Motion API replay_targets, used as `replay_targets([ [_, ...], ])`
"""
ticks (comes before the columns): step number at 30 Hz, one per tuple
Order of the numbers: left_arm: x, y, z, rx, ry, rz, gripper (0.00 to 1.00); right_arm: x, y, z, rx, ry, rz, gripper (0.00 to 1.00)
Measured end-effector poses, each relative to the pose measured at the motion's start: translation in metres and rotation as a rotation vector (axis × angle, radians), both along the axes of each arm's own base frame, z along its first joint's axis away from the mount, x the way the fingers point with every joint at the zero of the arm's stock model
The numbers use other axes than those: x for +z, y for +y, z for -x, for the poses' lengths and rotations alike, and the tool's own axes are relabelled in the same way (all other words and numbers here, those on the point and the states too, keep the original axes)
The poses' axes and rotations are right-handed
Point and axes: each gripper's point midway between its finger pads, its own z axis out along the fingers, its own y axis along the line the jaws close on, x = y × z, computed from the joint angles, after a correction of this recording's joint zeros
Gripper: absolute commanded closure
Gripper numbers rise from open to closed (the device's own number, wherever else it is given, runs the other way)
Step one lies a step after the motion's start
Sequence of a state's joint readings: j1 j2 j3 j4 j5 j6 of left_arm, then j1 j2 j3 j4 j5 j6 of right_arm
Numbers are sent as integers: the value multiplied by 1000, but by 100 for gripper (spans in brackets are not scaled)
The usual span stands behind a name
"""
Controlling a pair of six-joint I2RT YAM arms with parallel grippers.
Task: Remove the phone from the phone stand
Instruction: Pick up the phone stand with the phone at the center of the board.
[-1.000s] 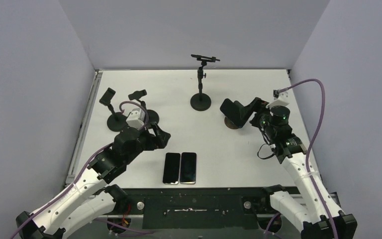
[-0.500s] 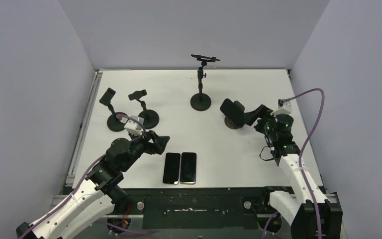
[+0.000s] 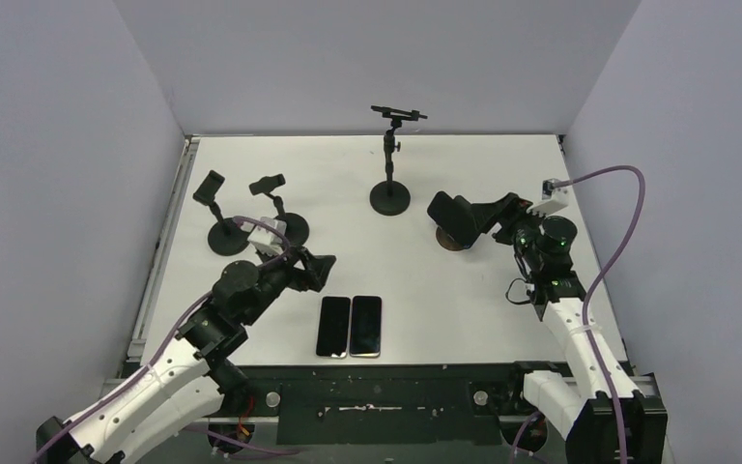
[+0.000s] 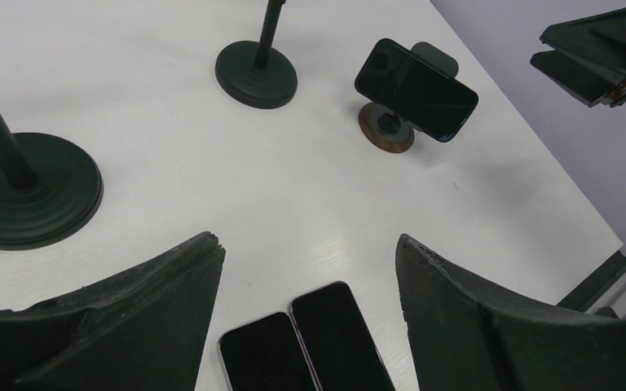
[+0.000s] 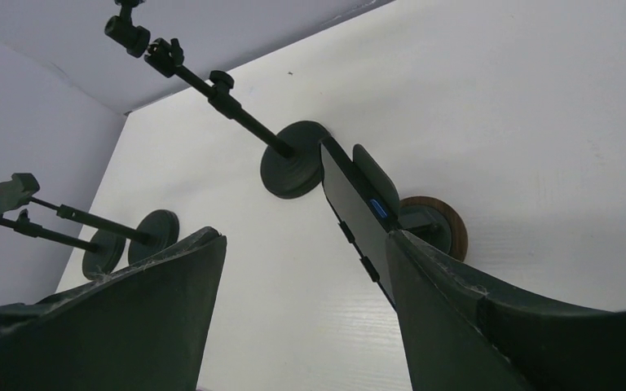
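The right gripper (image 5: 303, 244) is spread wide and holds nothing; in its wrist view the phone (image 5: 354, 208) shows edge-on between the two fingers, its lower end passing behind the right fingertip. The left wrist view shows a gap between that gripper and the phone, so they are near but apart. The phone sits crosswise and tilted back on its stand (image 4: 385, 130), which has a round brown base, on the right half of the table (image 3: 502, 164), with its screen dark. The left gripper (image 4: 308, 244) is also wide open and empty, held above the table near the front middle. Just below it two phones (image 3: 350, 326) lie flat, side by side and touching, close to the near edge. A tall stand (image 3: 389, 198) with a clamp on top rises at the far middle, and two small stands (image 3: 251, 230) are at the far left, beside each other.
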State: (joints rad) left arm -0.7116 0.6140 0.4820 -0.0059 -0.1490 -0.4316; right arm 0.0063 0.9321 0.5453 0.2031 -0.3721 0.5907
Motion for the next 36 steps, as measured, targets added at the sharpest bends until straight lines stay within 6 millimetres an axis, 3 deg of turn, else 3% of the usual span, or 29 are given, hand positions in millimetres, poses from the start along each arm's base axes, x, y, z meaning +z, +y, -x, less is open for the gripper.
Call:
replay_targets([
  [4,9,-17,-20,-8,-11,-15,26,18,5,-3,15,-39,5,29],
  [8,33,-43,-55,-2,-54,-8,26,32,23,3,48,-65,2,29],
  [11,63,-71,-101,25,-89,7,25,49,40,19,76,-87,-1,29],
  [14,81,-88,-143,51,-123,31,25,70,49,39,95,-121,-21,29],
  [16,78,-95,-168,59,-133,38,25,82,48,53,92,-142,-41,29],
  [20,54,-107,-210,61,-145,38,25,92,45,74,93,-153,-82,29],
  [26,14,-119,-252,38,-156,31,25,95,47,89,120,-112,-87,29],
  [30,15,-132,-264,-8,-199,52,25,99,48,98,137,-95,-77,29],
  [36,38,-144,-267,-60,-297,79,25,104,47,108,151,-92,-65,28],
])
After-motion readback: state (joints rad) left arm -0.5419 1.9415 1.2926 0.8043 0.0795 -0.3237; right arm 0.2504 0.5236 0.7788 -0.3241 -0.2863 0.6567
